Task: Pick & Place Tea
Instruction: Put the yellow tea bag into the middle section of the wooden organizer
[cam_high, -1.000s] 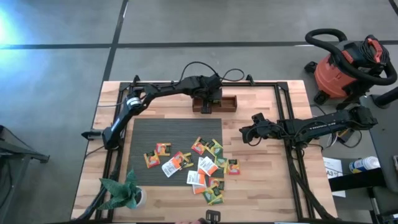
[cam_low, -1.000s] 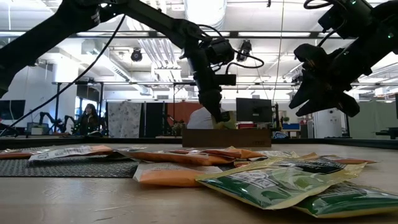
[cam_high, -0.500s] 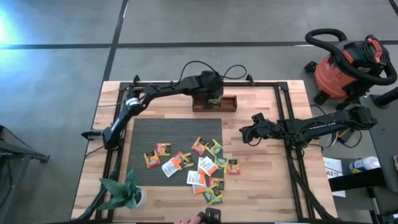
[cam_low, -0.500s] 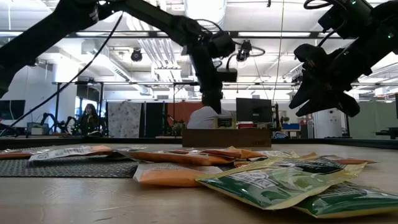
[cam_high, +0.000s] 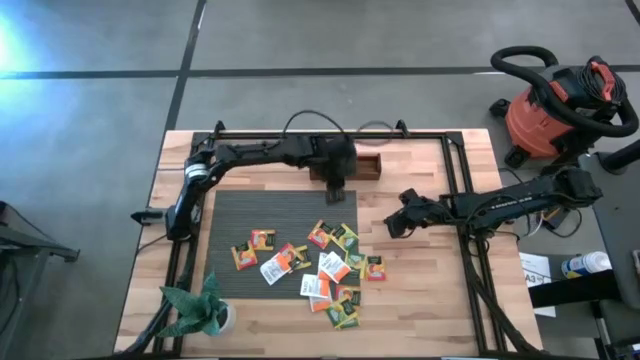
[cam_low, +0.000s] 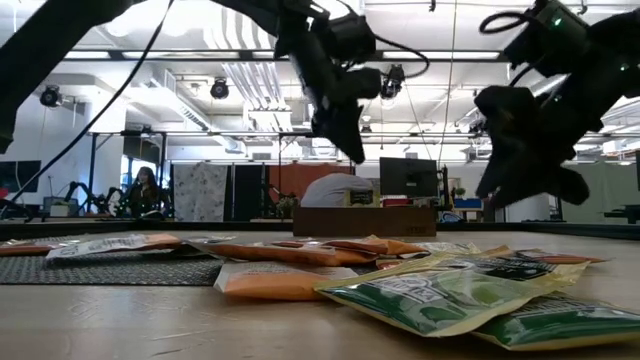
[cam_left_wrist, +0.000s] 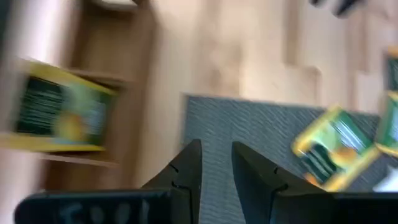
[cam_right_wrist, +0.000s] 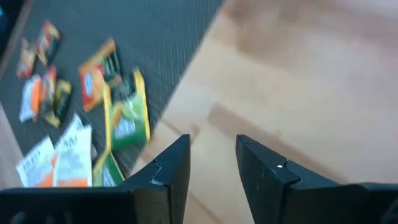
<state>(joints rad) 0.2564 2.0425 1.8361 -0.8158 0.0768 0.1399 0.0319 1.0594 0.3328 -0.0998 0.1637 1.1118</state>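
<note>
Overhead, one wooden table (cam_high: 420, 300) carries one grey ribbed mat (cam_high: 275, 215), one small wooden box (cam_high: 362, 166) by its far edge, and one potted plant (cam_high: 198, 310) at the near left corner. Two arms are present. The left gripper (cam_high: 336, 190) hangs over the mat's far edge, just in front of the box; its fingers (cam_left_wrist: 186, 171) stand slightly apart with nothing between them. The right gripper (cam_high: 396, 226) hovers above bare wood just right of the mat; its fingers (cam_right_wrist: 174, 165) are likewise parted and empty. One yellow-and-green tea packet (cam_left_wrist: 59, 115) stands inside the box. The remaining tea packets (cam_high: 322, 265) lie in a loose scatter across the mat's near right part and the wood beside it, roughly fourteen, several overlapping so the exact count cannot be told. Green, orange-red, yellow and white prints are all represented. One red shop vacuum (cam_high: 555, 105) stands on the floor beyond the table's far right corner.
</note>
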